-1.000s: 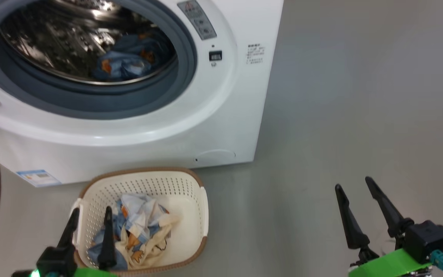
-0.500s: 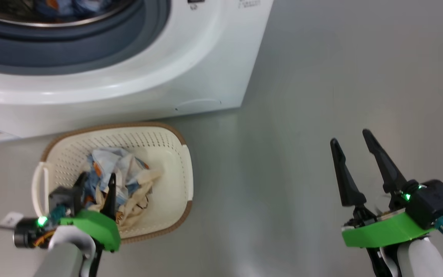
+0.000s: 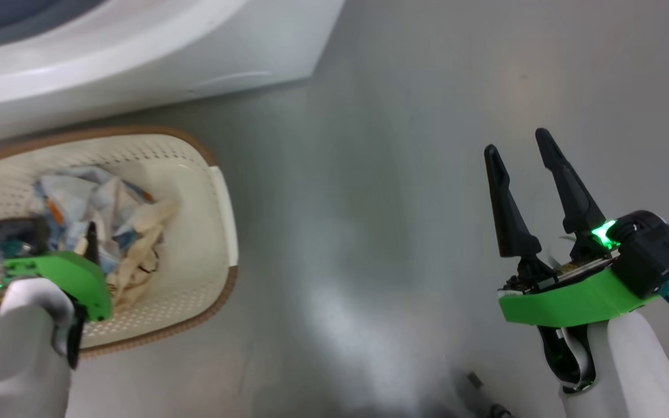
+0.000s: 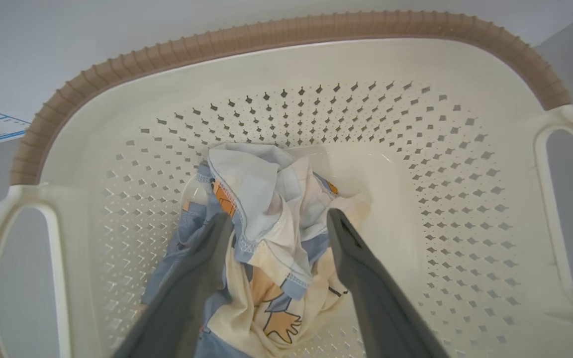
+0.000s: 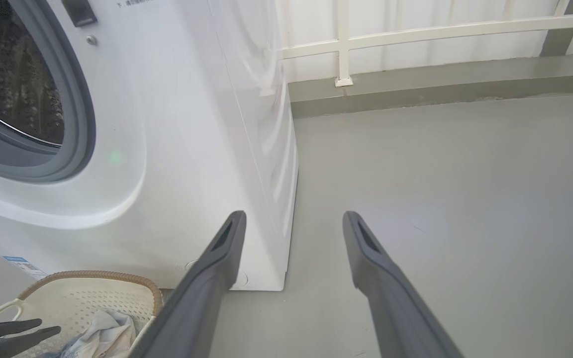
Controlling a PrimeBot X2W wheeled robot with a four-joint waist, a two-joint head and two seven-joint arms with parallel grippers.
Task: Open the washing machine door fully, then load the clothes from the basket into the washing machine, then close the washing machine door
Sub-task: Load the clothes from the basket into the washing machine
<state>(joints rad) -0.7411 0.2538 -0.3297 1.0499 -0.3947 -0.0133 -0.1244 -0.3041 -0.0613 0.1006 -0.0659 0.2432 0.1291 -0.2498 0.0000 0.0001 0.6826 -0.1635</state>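
Note:
The cream basket [image 3: 218, 191] with a brown rim sits on the floor in front of the white washing machine [image 3: 137, 58]. The clothes [image 3: 119, 209], a blue, cream and orange bundle, lie in its bottom. My left gripper [image 4: 279, 219] is open and reaches down into the basket [image 4: 416, 64]. Its fingers [image 4: 346, 248] stand on either side of the clothes [image 4: 261, 199]. My right gripper [image 3: 517, 143] hangs open and empty over bare floor to the right. The right wrist view shows the washing machine [image 5: 192, 124] with its drum mouth [image 5: 13, 89] uncovered. The washing machine door is out of view.
Grey floor [image 5: 440, 199] spreads wide to the right of the machine. A white railing [image 5: 416, 35] and a low grey kerb stand behind it. A blue label sticker [image 5: 23, 266] marks the machine's lower corner beside the basket [image 5: 92, 274].
The head camera has tilted down, so the machine has slid up the view. My left gripper has gone down into the basket over the clothes. Both grippers stay open.

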